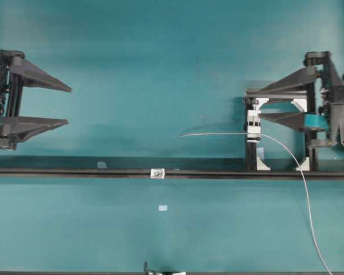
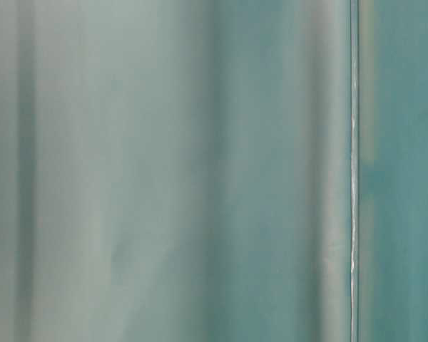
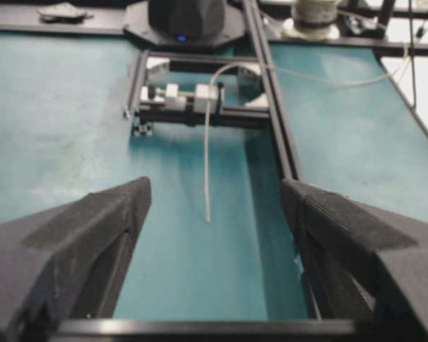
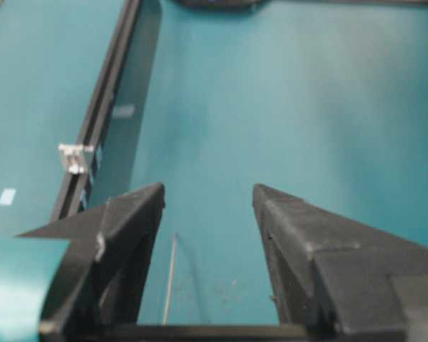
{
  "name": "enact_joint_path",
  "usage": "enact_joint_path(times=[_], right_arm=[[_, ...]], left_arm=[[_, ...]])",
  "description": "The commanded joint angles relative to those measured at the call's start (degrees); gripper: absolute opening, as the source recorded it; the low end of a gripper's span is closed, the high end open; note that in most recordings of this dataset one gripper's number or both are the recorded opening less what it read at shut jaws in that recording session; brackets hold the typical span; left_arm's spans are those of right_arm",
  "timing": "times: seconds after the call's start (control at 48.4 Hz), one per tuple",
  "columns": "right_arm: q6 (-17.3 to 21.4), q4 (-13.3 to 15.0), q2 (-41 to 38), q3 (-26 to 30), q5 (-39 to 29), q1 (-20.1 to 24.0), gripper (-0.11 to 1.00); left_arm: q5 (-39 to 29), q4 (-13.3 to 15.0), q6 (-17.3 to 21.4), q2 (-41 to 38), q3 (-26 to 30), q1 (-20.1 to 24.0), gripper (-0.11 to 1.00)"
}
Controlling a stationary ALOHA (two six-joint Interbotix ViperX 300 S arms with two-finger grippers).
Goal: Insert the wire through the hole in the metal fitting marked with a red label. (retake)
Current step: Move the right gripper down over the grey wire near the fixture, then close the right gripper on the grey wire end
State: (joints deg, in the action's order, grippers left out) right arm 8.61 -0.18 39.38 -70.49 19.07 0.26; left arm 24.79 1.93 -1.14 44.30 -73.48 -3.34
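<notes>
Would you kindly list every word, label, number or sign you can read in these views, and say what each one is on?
No readable text in any view.
Pale tape patch on the table: blank.
Metal fitting on the black rail: too small to show any marking.
Table-level view: wholly blurred.

A teal surface (image 1: 160, 57) fills the overhead view, matte and evenly lit, with soft shadows. A black rail (image 1: 74, 171) crosses it from left to right. A small pale tape patch (image 1: 163, 208) lies on the near side of the rail. The table-level view shows only blurred teal.
</notes>
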Motion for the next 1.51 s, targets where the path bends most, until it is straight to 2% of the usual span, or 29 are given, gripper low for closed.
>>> enact_joint_path(times=[0.0, 0.103, 0.186, 0.475, 1.012, 1.487], right_arm=[[2.0, -0.2, -2.9, 2.5, -0.2, 0.1, 0.61], [5.4, -0.2, -6.7, 3.7, -1.4, 0.2, 0.61], [6.3, -0.2, -9.1, 4.6, -2.6, 0.2, 0.61], [6.4, -0.2, -16.8, 8.6, -4.7, 0.9, 0.61], [6.6, -0.2, -28.2, 11.2, -4.2, 1.0, 0.61], [6.6, -0.2, -36.1, 15.8, -3.8, 2.2, 0.61]], left_arm=[[0.8, 0.1, 0.1, -1.5, 0.9, 0.0, 0.4], [0.9, 0.1, 0.0, -3.6, 0.9, 0.8, 0.4], [1.1, 0.1, 0.0, -5.6, 1.1, 1.2, 0.4], [1.9, 0.1, -0.2, -14.0, 3.5, 1.8, 0.4], [4.1, 0.2, -0.1, -30.6, 9.2, 2.4, 0.4], [4.2, 0.1, -0.1, -33.8, 10.8, 2.4, 0.4]])
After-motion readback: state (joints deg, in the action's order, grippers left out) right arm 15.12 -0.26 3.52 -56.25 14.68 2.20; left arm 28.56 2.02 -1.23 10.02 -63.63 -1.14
